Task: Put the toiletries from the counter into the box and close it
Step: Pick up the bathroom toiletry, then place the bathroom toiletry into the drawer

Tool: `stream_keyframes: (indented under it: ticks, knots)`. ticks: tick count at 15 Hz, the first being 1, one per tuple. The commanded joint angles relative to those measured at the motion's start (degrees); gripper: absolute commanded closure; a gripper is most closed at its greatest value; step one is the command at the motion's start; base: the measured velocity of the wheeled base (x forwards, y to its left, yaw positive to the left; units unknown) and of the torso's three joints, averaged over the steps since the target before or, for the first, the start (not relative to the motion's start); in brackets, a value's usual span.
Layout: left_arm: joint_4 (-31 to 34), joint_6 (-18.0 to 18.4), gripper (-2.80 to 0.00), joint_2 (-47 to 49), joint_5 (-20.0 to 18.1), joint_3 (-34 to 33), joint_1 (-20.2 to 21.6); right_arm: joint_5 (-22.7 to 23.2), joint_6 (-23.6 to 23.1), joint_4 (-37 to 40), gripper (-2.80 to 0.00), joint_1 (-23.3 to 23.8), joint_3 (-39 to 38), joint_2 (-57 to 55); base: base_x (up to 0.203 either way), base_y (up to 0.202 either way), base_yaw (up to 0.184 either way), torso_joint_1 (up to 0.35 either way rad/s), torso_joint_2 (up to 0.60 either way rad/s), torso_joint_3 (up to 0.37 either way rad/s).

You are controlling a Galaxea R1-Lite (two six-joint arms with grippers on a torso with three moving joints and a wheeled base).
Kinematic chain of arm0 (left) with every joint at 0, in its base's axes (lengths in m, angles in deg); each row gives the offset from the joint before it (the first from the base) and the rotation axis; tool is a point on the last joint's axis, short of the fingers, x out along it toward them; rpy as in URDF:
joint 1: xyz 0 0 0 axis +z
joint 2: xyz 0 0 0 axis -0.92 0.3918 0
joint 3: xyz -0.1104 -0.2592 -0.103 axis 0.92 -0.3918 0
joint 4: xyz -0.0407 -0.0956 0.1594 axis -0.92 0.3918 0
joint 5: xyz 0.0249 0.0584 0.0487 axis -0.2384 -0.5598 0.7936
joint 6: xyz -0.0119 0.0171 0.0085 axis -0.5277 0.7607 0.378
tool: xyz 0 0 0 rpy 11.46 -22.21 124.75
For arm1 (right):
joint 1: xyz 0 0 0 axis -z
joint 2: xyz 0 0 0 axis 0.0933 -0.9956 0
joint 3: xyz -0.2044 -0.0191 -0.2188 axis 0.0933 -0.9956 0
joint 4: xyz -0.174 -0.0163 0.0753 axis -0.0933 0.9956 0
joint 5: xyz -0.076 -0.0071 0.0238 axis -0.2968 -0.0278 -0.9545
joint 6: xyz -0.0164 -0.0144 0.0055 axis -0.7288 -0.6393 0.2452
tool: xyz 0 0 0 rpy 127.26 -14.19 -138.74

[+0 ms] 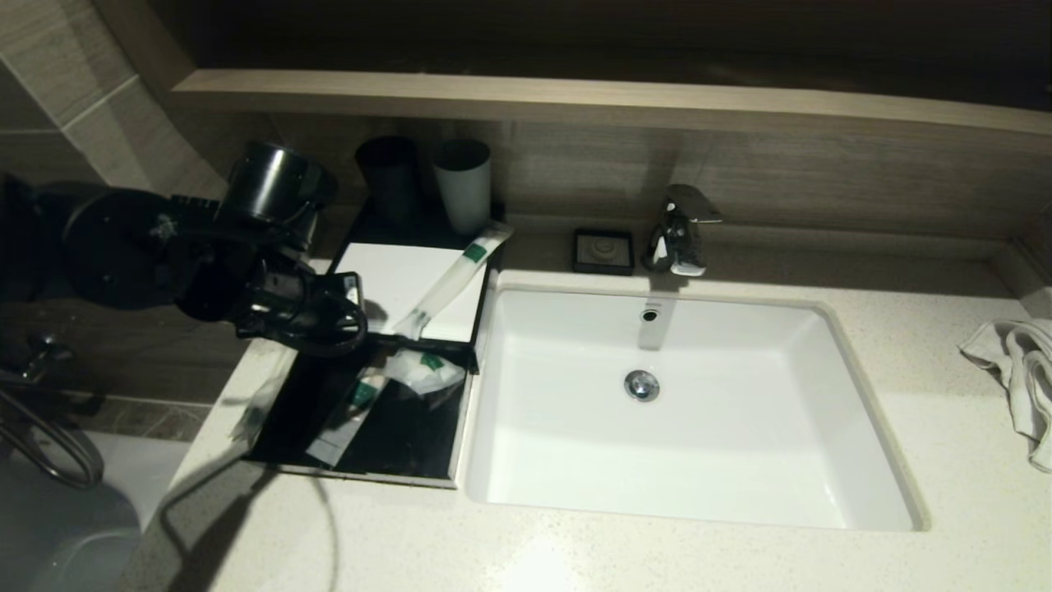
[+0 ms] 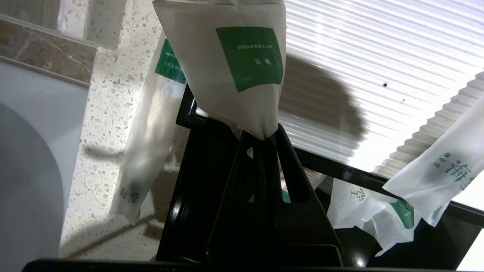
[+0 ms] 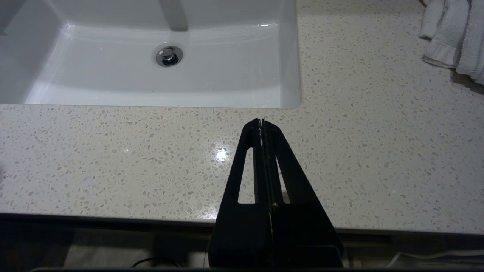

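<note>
Left gripper [image 2: 261,138] clenched on shower cap packet [image 2: 234,64], arm reaching in over black box [image 1: 411,444] left of sink [image 1: 855,362]; packet likely airborne. Right gripper [image 3: 261,124] closed over counter [image 3: 113,158].

Place: a hotel-style bathroom, seen at the vanity counter.
Counter [image 1: 740,559]: pale speckled stone, running wall to wall.
Sink [image 1: 682,411]: white rectangular basin set under the counter, with a chrome drain [image 1: 641,385].
Faucet [image 1: 680,228]: chrome, single lever, mounted behind the sink.
Wall: wood-look panels with a long shelf [image 1: 608,103] above; tile at the left corner.
Guest items: two cups [image 1: 463,185] on a black tray [image 1: 436,473], sealed white sachets with green labels, one [image 2: 242,64] printed "SHOWER CAP".
Towel [image 1: 1019,378]: white, crumpled at the counter's right end.
Soap dish [image 1: 603,250]: small, black, square, beside the faucet.
</note>
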Motion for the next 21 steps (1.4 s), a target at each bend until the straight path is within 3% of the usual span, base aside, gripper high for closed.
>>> stream_keyframes:
  ticks: [1, 7, 15, 21]
  knots:
    - [0.1, -0.1, 0.0, -0.7, 0.2, -0.2, 0.0, 0.0, 0.0, 0.0, 0.0, 0.0, 0.0, 0.0, 0.0, 0.0, 0.0, 0.0, 0.0, 0.0]
    - [1.0, 0.1, 0.0, -8.4, 0.2, -2.0, -1.9, 0.0, 0.0, 0.0, 0.0, 0.0, 0.0, 0.0, 0.0, 0.0, 0.0, 0.0, 0.0, 0.0]
    - [0.8, -0.6, 0.0, -18.5, -0.1, -20.9, -12.7, 0.0, 0.0, 0.0, 0.0, 0.0, 0.0, 0.0, 0.0, 0.0, 0.0, 0.0, 0.0, 0.0]
    - [0.1, -6.9, 0.0, -13.6, -0.1, -23.0, -18.3, 0.0, 0.0, 0.0, 0.0, 0.0, 0.0, 0.0, 0.0, 0.0, 0.0, 0.0, 0.0, 0.0]
